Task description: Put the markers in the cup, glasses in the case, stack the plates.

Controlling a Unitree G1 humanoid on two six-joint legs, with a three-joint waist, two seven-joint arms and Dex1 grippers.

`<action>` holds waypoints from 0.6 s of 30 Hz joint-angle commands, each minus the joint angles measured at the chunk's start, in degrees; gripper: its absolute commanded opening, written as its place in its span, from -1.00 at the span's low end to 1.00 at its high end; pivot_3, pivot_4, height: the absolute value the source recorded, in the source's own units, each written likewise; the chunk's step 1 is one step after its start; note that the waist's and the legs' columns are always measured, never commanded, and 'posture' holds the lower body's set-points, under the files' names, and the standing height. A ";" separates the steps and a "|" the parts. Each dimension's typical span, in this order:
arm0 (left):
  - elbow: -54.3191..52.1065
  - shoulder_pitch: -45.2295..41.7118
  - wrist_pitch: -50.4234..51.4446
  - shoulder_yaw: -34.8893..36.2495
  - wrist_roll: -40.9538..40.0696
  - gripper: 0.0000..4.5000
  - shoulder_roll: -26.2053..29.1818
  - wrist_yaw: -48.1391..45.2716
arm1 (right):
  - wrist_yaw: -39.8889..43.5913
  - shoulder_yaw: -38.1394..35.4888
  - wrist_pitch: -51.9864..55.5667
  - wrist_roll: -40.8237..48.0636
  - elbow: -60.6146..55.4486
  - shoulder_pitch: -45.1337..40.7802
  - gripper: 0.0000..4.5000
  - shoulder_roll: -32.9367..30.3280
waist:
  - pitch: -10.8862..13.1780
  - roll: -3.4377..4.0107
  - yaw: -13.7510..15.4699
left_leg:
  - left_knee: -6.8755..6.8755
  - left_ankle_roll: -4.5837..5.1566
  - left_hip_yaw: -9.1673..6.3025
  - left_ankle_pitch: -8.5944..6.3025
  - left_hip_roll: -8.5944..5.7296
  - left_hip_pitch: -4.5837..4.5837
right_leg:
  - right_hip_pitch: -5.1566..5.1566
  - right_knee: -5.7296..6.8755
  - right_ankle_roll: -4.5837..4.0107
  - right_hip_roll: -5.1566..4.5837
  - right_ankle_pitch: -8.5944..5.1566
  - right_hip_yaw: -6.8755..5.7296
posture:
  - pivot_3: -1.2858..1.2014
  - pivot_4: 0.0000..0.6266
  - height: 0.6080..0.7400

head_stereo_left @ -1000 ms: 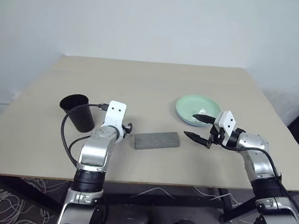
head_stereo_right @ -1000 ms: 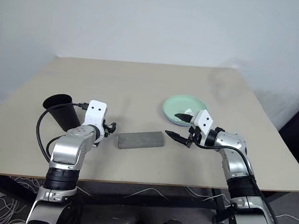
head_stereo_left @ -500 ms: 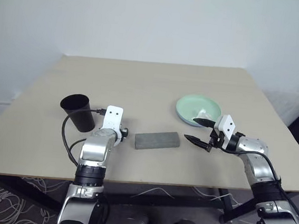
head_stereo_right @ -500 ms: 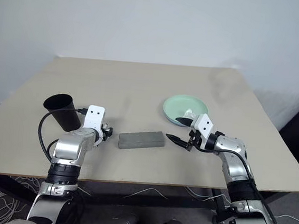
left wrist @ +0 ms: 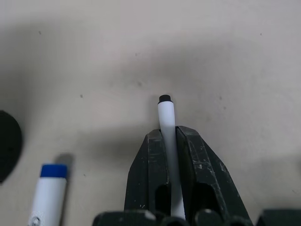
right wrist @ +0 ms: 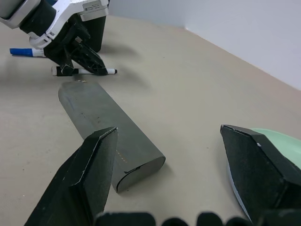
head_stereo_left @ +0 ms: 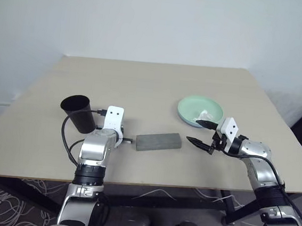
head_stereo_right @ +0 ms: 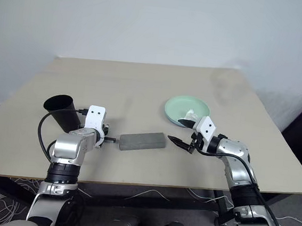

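Matte beige table (head_stereo_left: 159, 87). Grey rectangular case (head_stereo_left: 159, 141) at front centre, lid down, fabric-like surface, rounded end.

Left of the case: left gripper (left wrist: 170, 136) clamped on one slim white marker (left wrist: 166, 117) with a black tip. A second marker (left wrist: 47, 197), blue-capped, lies near it. One black tapered cup (head_stereo_left: 78, 113) stands further left.

Right of the case: right gripper (head_stereo_left: 200, 132) with fingers wide apart, holding nothing. Behind it, one round shallow mint plate (head_stereo_left: 192, 107).

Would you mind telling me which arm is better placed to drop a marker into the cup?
Left. Its gripper is shut on a black-tipped marker, with the cup just beside it. The right gripper hangs open beyond the grey case.
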 commanded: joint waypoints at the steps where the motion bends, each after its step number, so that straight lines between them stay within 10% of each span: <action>1: -1.89 -2.59 -14.66 -2.17 1.80 -0.98 3.31 -1.18 | -0.36 -1.04 -0.02 0.08 -2.43 -1.37 0.68 -0.59 | 0.00 -0.01 0.01 | -0.01 0.00 0.00 0.00 0.00 -0.01 | -0.01 0.00 0.00 0.00 0.00 0.01 | 0.03 -1.00 0.93; 18: 10.32 -5.38 -58.15 3.82 8.06 -0.98 12.74 11.90 | -0.54 -1.29 0.40 -0.17 -3.01 -1.19 0.68 -0.68 | 0.00 0.00 0.07 | -0.04 0.00 0.03 0.00 0.00 0.00 | -0.03 -0.04 -0.04 -0.01 0.03 -0.01 | 0.03 -1.00 0.93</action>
